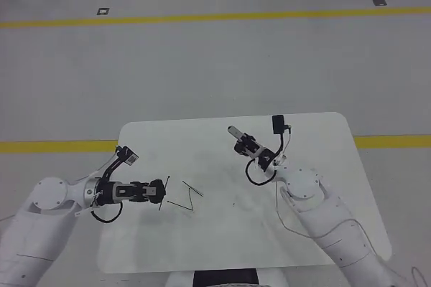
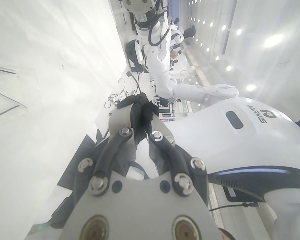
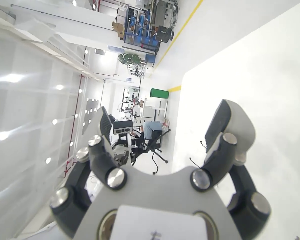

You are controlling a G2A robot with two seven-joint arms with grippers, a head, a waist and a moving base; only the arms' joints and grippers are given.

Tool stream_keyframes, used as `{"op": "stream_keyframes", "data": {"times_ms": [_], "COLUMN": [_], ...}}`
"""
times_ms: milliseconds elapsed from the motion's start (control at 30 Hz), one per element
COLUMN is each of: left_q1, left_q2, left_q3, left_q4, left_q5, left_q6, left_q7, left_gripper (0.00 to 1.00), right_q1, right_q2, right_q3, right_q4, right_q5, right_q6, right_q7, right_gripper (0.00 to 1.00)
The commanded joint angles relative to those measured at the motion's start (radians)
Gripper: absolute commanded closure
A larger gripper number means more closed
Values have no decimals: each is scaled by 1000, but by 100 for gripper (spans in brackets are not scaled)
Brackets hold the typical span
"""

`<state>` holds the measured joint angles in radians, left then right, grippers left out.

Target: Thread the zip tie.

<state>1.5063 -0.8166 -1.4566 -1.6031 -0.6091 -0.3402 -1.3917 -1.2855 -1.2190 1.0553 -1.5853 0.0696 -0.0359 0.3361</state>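
Closest to the lens, the left gripper [image 2: 140, 101] is seen with its dark padded fingers pressed together, so that no gap is left between them. From above it is found well above the left part of the table [image 1: 309, 237]. This table is the largest thing: a white, smooth, matt board with rounded corners. The right gripper [image 3: 163, 108] is held over the far middle of the table. Its jaws are spread wide and nothing is held in them. Its fingers are made of grey metal with black ribbed pads.

Between the two arms, nearer to the left one, a bent zip tie [image 1: 179, 206] is laid flat in a zigzag. A straight zip tie [image 1: 163, 199] is seen crossing just at the tips of the left gripper. Whether it is really pinched there cannot be told, because the black strip is not distinguished from the black pads.

Both ties are thin black strips, probably of nylon. They are judged to be very light, springy rather than limp, and smooth enough to slip or twist in a grip. A hold close behind the tail end is advised for one gripper. For the other, a hold just beside the small head is advised, so that little free length is left to wobble.
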Motion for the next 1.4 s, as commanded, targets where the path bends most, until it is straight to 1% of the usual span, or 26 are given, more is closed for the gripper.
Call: {"op": "stream_keyframes", "data": {"times_ms": [0, 133, 233, 400, 567, 600, 633, 667, 967, 1000, 1033, 1067, 1133, 1167, 1267, 1367], "left_q1": [7, 25, 35, 38, 37, 36, 35, 32, 31, 31, 31, 29, 25, 24, 24, 24], "left_q2": [4, 15, 25, 40, 49, 51, 53, 55, 56, 55, 54, 53, 53, 53, 59, 71], "left_q3": [-9, -23, -29, -32, -22, -16, -10, -7, -6, -3, 4, 10, 13, 15, 27, 41], "left_q4": [2, -5, 3, 16, 14, 13, 12, 12, 11, 9, 4, 2, 12, 15, 14, 14], "left_q5": [-3, -26, -52, -69, -87, -90, -87, -75, -70, -66, -59, -68, -91, -97, -115, -129], "left_q6": [0, 0, 0, 0, 0, 0, 0, 0, 0, 4, 8, 9, 6, 2, 0, 0], "left_q7": [2, 2, 2, 2, 2, 2, 2, 2, 2, 16, 26, 22, 2, 2, 2, 2], "left_gripper": [100, 100, 100, 100, 100, 100, 100, 100, 100, 100, 100, 100, 100, 100, 100, 100], "right_q1": [17, 75, 129, 226, 296, 309, 317, 321, 314, 308, 306, 305, 312, 319, 342, 369], "right_q2": [-3, -16, -31, -67, -102, -111, -117, -119, -119, -119, -118, -117, -116, -116, -119, -128], "right_q3": [-10, -51, -96, -187, -257, -274, -282, -283, -282, -278, -275, -270, -261, -257, -252, -256], "right_q4": [9, 61, 113, 221, 311, 326, 342, 350, 346, 347, 353, 357, 378, 392, 438, 488], "right_q5": [7, 18, 28, 48, 76, 96, 119, 122, 132, 145, 148, 178, 230, 249, 320, 402], "right_q6": [-13, -46, -73, -120, -168, -194, -219, -222, -223, -224, -224, -232, -254, -259, -276, -297], "right_q7": [29, 79, 113, 149, 171, 193, 214, 216, 216, 224, 242, 288, 373, 413, 533, 650], "right_gripper": [0, 0, 0, 0, 0, 0, 0, 0, 0, 0, 0, 0, 0, 0, 0, 0]}}
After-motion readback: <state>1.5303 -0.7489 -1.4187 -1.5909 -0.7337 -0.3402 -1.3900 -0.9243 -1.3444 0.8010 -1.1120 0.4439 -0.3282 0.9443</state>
